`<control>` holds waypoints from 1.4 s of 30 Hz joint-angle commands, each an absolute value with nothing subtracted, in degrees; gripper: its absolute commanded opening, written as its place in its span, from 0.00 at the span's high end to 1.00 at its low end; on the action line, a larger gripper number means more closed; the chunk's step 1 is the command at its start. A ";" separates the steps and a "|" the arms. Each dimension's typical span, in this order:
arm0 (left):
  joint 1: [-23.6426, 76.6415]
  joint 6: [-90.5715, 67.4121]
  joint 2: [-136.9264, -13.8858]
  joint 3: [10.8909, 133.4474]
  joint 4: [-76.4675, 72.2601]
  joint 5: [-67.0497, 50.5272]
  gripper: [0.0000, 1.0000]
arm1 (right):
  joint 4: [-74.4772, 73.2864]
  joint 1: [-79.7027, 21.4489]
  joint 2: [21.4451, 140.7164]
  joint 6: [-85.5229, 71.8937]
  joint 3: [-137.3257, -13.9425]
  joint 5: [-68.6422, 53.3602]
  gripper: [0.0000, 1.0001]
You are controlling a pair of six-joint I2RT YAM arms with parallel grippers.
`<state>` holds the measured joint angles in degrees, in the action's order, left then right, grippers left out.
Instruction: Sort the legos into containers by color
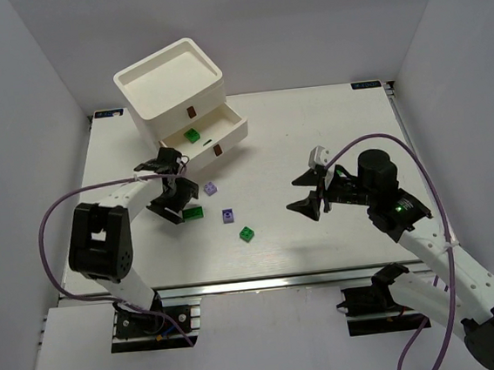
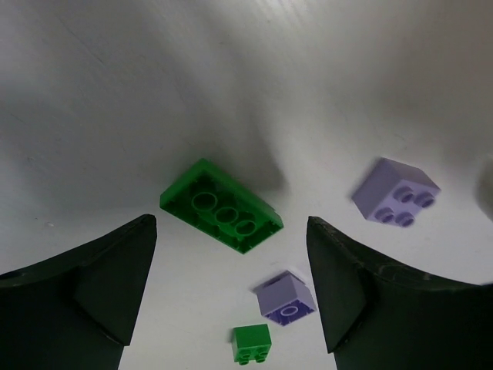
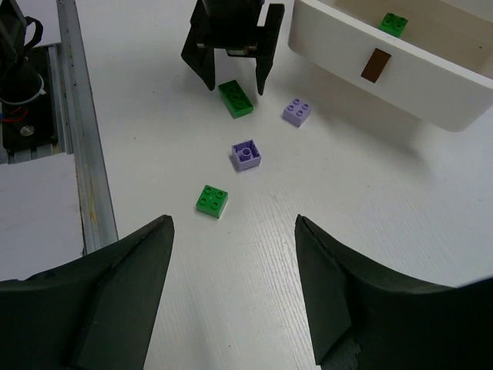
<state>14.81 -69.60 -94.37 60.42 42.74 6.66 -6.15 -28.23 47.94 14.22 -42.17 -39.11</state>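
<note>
The left claw (image 3: 236, 83) is held wide open and empty, lowered close to the surface (image 1: 329, 125). The long green lego (image 2: 221, 216) lies between its two fingers (image 2: 100, 293) and is touched by neither. The spread is judged to be kept wider than the brick so that the jaws can be closed across it. The brick appears to be lying studs down, its hollow underside turned up. Off to one side of the claw a light purple lego (image 2: 395, 193) is seen, and further out ahead of the tips lie an upturned purple lego (image 2: 286, 301) and a small green lego (image 2: 252, 343). Close beside the claw one white drawer (image 3: 416, 92) is pulled out, and a green lego (image 1: 192, 135) is already lying in it. That drawer is therefore taken to be the green one, left open to receive the brick. The right claw (image 3: 233, 223) is held open with nothing in it, well apart from the bricks, presumably so that the left arm's work is kept clear
</note>
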 commanded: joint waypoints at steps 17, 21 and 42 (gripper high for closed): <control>15.03 -74.09 -100.81 65.30 46.41 3.52 0.21 | -3.95 -28.12 45.97 14.77 -42.80 -36.30 0.32; 15.03 -74.53 -101.78 66.01 46.85 4.13 0.24 | -3.78 -27.95 45.97 14.94 -42.89 -35.95 0.32; 15.03 -56.44 -78.08 52.40 41.49 2.29 1.00 | -3.87 -27.86 46.49 15.64 -42.63 -34.63 0.32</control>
<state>14.81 -64.79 -87.72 55.29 44.07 3.49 -5.87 -28.18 46.54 15.16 -42.17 -35.42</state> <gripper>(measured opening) 0.461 0.681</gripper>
